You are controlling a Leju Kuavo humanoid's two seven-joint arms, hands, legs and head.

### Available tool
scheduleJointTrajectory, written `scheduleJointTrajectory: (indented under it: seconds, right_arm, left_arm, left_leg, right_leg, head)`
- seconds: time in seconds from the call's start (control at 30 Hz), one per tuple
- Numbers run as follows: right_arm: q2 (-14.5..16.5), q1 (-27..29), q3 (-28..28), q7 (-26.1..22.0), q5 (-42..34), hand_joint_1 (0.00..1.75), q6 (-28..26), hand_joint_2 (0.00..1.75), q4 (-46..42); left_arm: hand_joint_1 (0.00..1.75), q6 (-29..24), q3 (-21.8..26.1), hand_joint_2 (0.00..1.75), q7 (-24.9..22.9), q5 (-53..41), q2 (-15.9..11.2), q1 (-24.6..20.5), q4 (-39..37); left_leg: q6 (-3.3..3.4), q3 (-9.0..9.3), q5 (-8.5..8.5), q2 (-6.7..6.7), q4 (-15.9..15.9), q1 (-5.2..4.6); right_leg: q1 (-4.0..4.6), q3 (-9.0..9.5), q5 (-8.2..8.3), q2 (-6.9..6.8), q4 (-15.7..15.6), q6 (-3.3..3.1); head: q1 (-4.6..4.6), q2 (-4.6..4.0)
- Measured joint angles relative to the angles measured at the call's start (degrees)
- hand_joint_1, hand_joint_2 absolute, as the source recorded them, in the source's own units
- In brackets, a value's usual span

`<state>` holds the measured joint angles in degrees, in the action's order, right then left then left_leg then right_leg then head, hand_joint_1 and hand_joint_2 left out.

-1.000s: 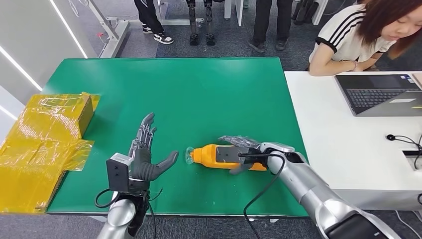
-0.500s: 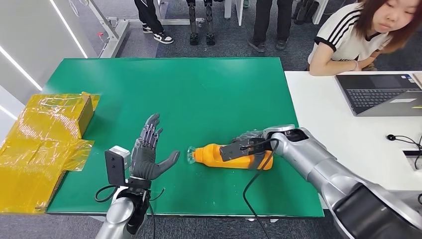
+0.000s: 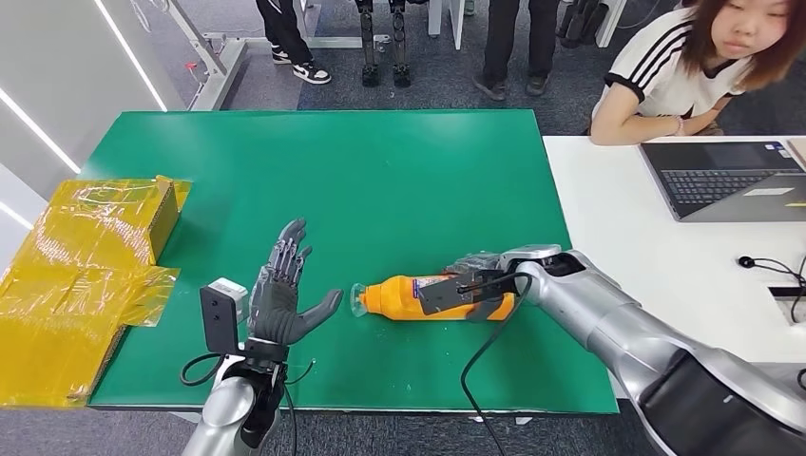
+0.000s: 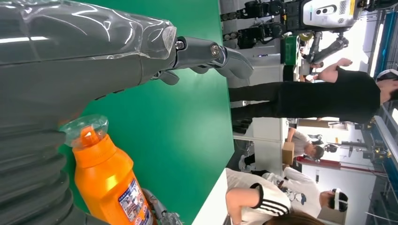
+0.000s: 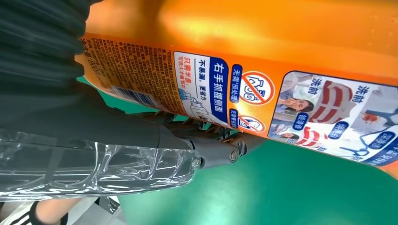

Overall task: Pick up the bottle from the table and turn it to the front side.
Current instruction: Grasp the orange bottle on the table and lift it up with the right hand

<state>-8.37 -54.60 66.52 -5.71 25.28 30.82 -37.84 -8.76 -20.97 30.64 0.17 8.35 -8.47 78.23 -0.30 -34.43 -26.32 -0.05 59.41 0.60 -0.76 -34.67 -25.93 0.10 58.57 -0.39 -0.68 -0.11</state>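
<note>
The right hand (image 3: pixel 472 285) grips the orange bottle (image 3: pixel 409 296), lying on its side near the green table's (image 3: pixel 399 171) front edge (instruction label visible); lifting and turning remain. The left hand (image 3: pixel 283 294) waits open beside its cap.

Left hand (image 4: pixel 94 51) extending over the green table (image 4: pixel 164 140), fingers (image 4: pixel 225 56) reaching out and holding nothing. Orange bottle (image 4: pixel 110 183), clear cap (image 4: pixel 84 131) toward the hand, lying beside it; people (image 4: pixel 319 93) standing beyond the table.
</note>
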Motion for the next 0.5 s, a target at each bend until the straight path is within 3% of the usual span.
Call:
scheduleJointTrajectory:
  seconds: [0.07,0.17,0.3,0.5]
  right_arm:
    - [-0.3,0.3,0.6,-0.3,-0.4,1.75,-1.5,1.75,0.0]
    - [-0.7,1.3,0.9,-1.7,-2.7,1.75,-5.0,1.75,-0.2]
    - [-1.7,3.8,-0.7,-7.2,-9.6,1.75,-7.8,1.75,-0.2]
    - [-2.8,16.5,-14.1,-22.5,-26.2,1.75,-13.2,1.75,-4.9]
  left_arm:
    - [0.00,-0.1,0.0,1.75,0.0,0.1,0.0,0.2,0.0]
    - [0.00,-0.4,0.1,1.75,0.3,0.3,0.0,0.2,-0.1]
    - [0.00,-0.6,0.2,1.75,0.7,0.4,0.0,0.3,-0.3]
    - [0.00,-2.6,1.1,1.75,2.8,0.9,-0.1,0.5,-1.1]
  left_leg:
    - [0.00,0.04,0.00,0.02,0.0,0.00]
    - [0.00,0.11,0.00,0.02,0.0,0.01]
    - [0.00,0.18,0.00,0.03,0.0,0.01]
    - [0.00,0.08,-0.01,-0.22,0.0,0.03]
  right_leg:
    - [0.00,0.03,0.00,0.01,0.0,0.00]
    - [0.00,0.10,0.00,0.02,0.0,0.00]
    - [0.01,0.17,0.01,0.02,0.0,0.00]
    - [0.03,0.18,-0.02,-0.19,0.0,0.01]
  head:
    - [0.00,0.00]
    - [0.00,0.00]
    - [0.01,0.00]
    - [-0.01,0.00]
